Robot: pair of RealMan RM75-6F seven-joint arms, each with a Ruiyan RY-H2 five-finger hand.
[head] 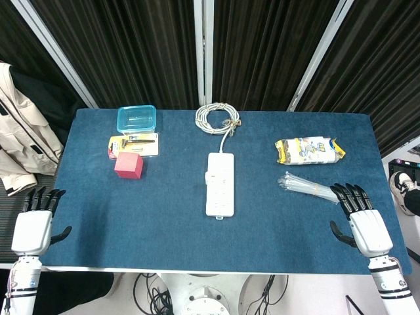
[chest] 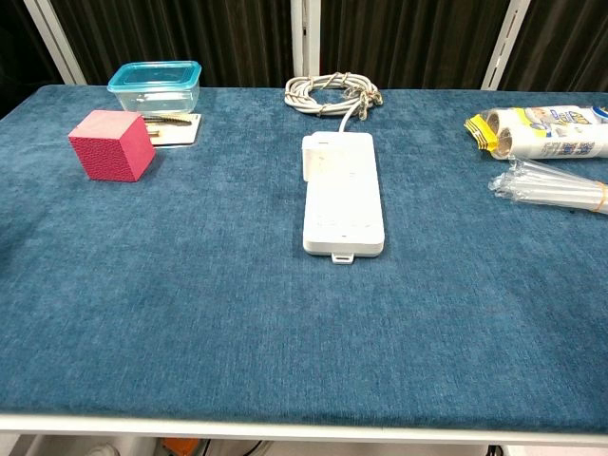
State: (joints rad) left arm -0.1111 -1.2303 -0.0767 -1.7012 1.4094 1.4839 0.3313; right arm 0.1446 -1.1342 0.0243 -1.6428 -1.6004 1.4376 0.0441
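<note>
Held well above the near corners of the blue-covered bench [head: 164, 216], both hands are palm down with fingers spread apart and nothing in them. The left hand [head: 34, 226] is held at the near left edge, its fingertips well above the level of the cloth; the right hand [head: 363, 220] is held at the near right edge, fingers fanned and pointing away from the robot. Only the head view shows them; the chest view shows neither.

Nearest the right hand is a bundle of clear straws [head: 307, 186], lying just ahead of its fingertips and slightly inward, one end toward the fingers, though I cannot tell whether they touch. Farther ahead of that hand lies a yellow and white packet [head: 308, 149], just beyond the straws.

Well ahead of the left hand and inward stands a red cube [head: 129, 165]. Just beyond it lies a flat card with a small tool [head: 134, 145], and behind that a clear blue-rimmed box [head: 136, 119] at the far edge.

Between the two hands, well apart from both, a white power strip [head: 220, 184] lies lengthwise at mid-bench, its coiled cable [head: 218, 118] bundled at the far edge.
</note>
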